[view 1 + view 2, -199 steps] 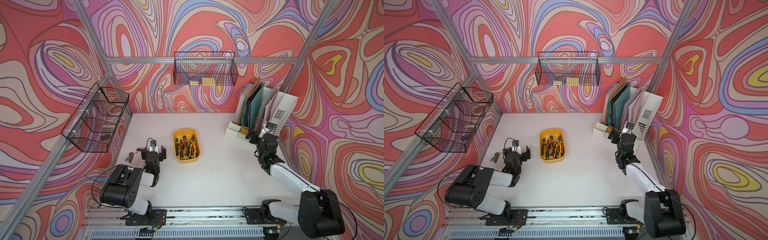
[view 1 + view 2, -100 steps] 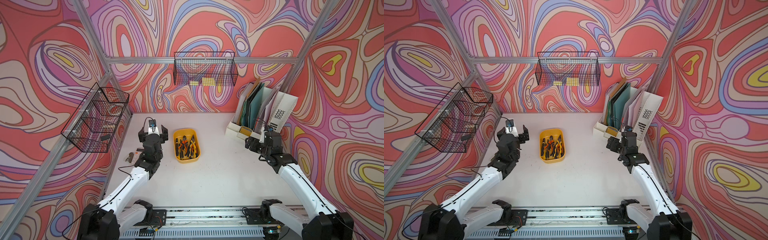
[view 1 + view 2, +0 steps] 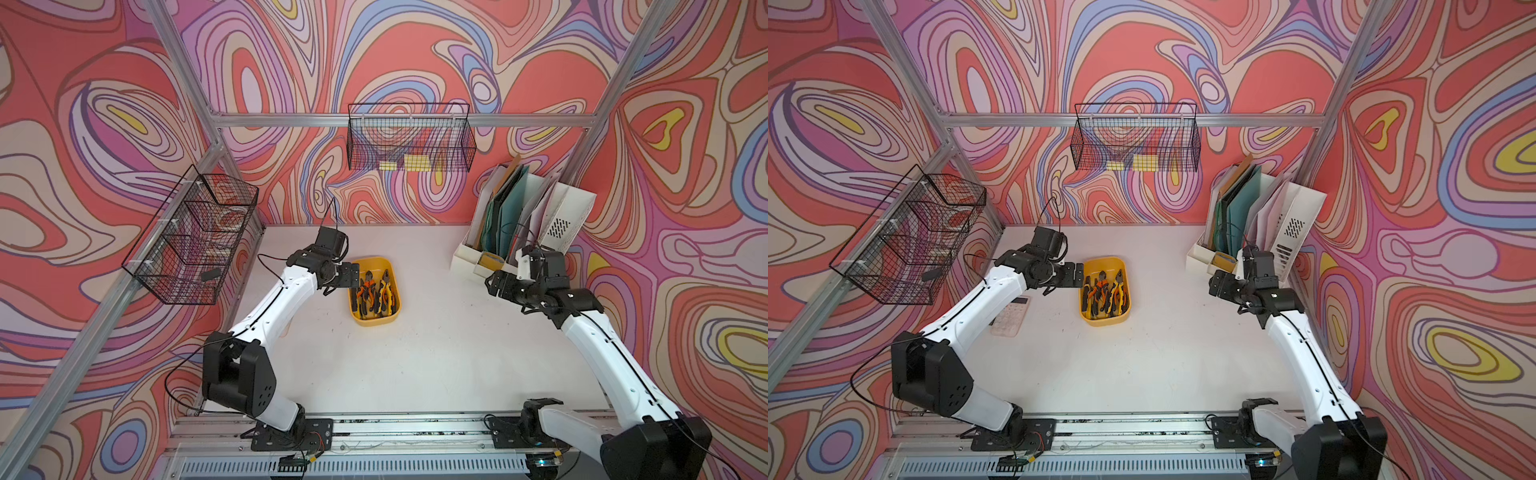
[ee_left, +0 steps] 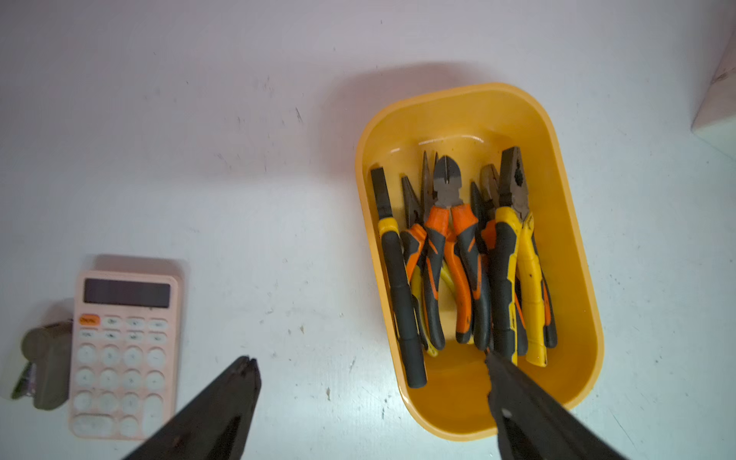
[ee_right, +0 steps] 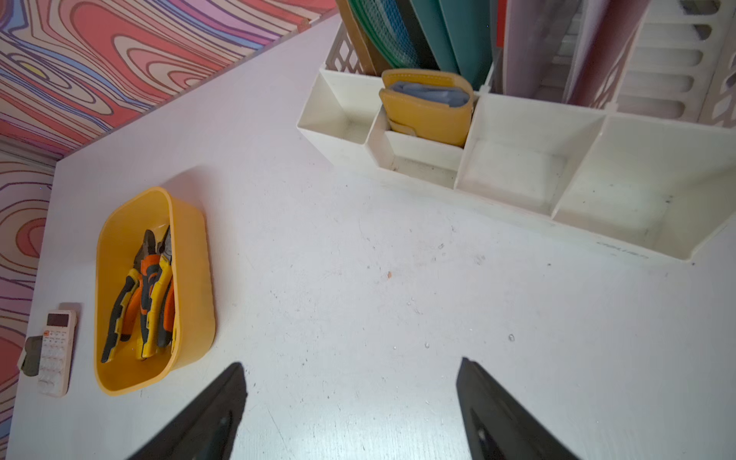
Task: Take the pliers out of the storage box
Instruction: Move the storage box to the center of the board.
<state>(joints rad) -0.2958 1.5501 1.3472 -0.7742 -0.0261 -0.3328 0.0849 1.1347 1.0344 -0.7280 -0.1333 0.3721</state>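
At the left of the table lies a pink calculator (image 4: 125,350). The left claw (image 4: 369,360) is spread wide and empty, held above the left edge of the yellow box (image 4: 458,390). All the pliers (image 4: 450,239) are piled inside the box, noses pointing far and handles overlapping. They are judged stiff and heavy for their size, with rubbery handles unlikely to slip. A top pair is best pinched across both handles close to the pivot, lest neighbours be dragged along. The right claw (image 5: 351,362) is likewise spread wide and empty above bare table, well right of the box and near the white file rack (image 5: 513,167).
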